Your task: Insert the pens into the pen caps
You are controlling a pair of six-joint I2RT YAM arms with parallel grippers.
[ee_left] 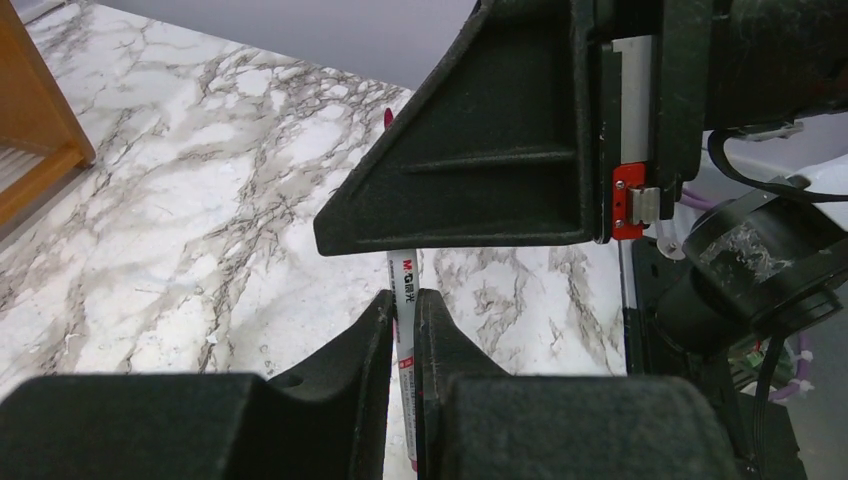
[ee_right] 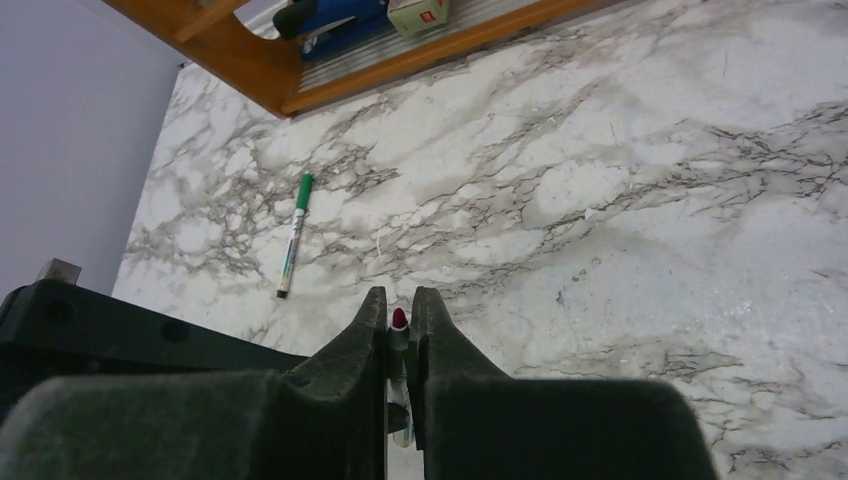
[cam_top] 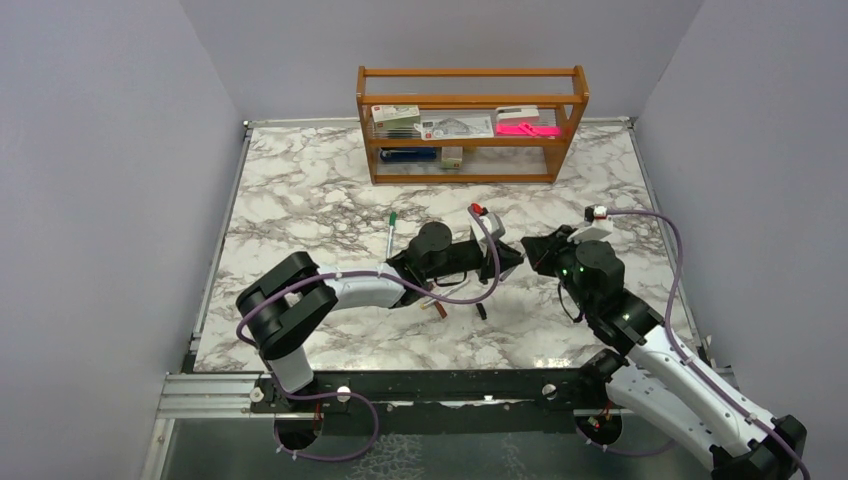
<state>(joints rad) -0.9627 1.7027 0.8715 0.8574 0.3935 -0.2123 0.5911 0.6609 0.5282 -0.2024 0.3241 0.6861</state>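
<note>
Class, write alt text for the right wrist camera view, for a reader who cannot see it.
The right gripper is shut on a red-tipped pen that points away from the camera over a white marble table. A green-capped pen lies flat on the table to the left, and a wooden shelf corner shows at the top.

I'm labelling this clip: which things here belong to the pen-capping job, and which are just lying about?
Job: red-tipped pen, gripped by left gripper and right gripper; green-capped pen on the table.
Lying about: wooden shelf, its boxes, pink object.
</note>
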